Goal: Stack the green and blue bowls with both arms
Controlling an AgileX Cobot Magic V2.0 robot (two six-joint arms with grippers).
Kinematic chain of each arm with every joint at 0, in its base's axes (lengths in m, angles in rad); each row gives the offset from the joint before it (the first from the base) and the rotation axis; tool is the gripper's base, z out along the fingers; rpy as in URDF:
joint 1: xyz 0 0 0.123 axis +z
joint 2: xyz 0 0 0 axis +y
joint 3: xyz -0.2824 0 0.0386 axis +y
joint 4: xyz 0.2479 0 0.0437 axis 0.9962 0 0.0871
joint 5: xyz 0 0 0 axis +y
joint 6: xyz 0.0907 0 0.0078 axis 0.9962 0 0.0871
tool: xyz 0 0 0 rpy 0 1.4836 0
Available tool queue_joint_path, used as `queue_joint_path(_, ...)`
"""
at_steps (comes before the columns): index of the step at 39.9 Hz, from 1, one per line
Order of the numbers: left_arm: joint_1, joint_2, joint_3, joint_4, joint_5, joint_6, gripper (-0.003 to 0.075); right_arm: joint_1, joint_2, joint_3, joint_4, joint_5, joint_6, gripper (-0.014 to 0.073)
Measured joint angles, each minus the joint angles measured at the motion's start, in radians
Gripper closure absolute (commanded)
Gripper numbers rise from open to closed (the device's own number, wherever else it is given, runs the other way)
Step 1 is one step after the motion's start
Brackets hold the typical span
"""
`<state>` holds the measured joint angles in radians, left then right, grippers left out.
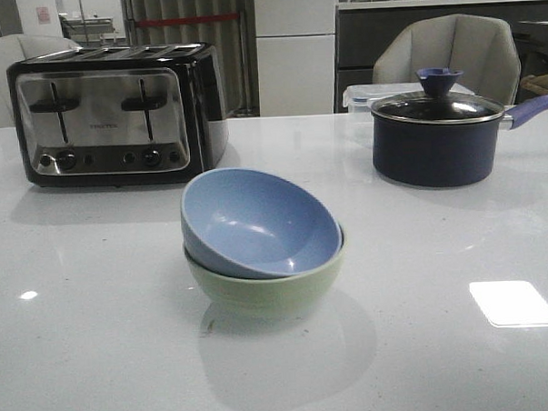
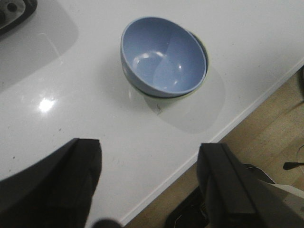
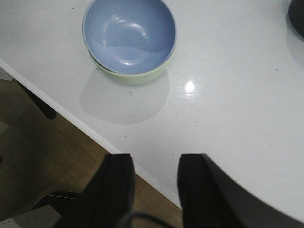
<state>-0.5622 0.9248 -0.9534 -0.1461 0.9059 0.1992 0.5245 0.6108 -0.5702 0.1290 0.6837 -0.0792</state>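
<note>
Our left gripper (image 2: pixel 149 185) hangs high over the table (image 1: pixel 98 341) edge, fingers wide apart, holding nothing. Right gripper (image 3: pixel 154 185) too, w/ a small gap. Blue bowl (image 1: pixel 257 223) sits tilted in green bowl (image 1: pixel 269 292), mid table.

Front camera low, facing across table (image 1: pixel 99 359), both wrist cameras looking down, all sharing stacked bowls (image 1: pixel 262 242)

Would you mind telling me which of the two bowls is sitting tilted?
The blue bowl: it rests askew inside the green bowl, which sits level on the table.
</note>
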Motion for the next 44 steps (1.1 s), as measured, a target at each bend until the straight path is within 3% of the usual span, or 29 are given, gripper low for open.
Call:
queue_joint_path(6,0.0,-0.141,0.12,0.098,0.0,-0.106,0.023,0.0,0.0,0.0,0.0,0.0,0.0,0.0231)
queue_joint_path(14,0.0,-0.265,0.24,0.13,-0.017,-0.129,0.025,0.0,0.0,0.0,0.0,0.0,0.0,0.0247)
queue_joint_path(24,0.0,-0.271,0.255,0.134,-0.047,-0.132,0.0546,0.0,0.0,0.0,-0.006,0.001,0.0,0.0547)
queue_joint_path(27,0.0,-0.271,0.257,0.134,-0.063,-0.132,0.0623,0.0,0.0,0.0,-0.008,0.003,0.0,0.0535)
queue_joint_path(44,0.0,-0.271,0.257,0.134,-0.084,-0.132,0.0622,0.0,0.0,0.0,-0.009,0.002,0.002,0.0537)
